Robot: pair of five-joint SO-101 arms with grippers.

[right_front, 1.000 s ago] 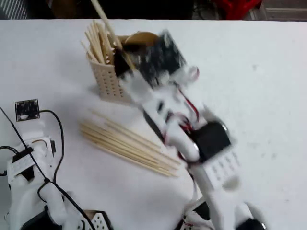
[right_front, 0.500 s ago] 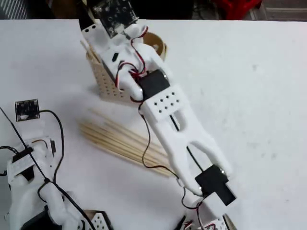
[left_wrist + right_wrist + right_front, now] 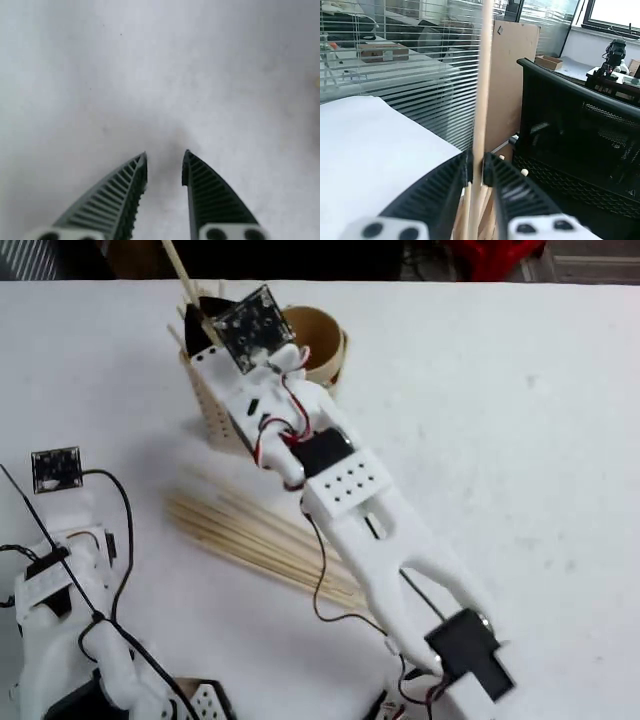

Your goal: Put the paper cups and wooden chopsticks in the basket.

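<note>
Right wrist view: right tool (image 3: 477, 159) clenched on upright chopstick (image 3: 483, 75) over basket (image 3: 222, 418); left tool (image 3: 164, 161) slightly parted over table (image 3: 150, 70).

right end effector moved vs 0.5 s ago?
Yes. The right end effector, shut on a chopstick, has pulled back toward its arm's base, from beyond the basket to above it.

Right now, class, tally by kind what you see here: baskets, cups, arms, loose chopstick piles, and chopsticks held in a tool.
basket: 1
cup: 1
arms: 2
chopstick pile, lying loose: 1
chopstick held in the right tool: 1
Total: 6
</note>
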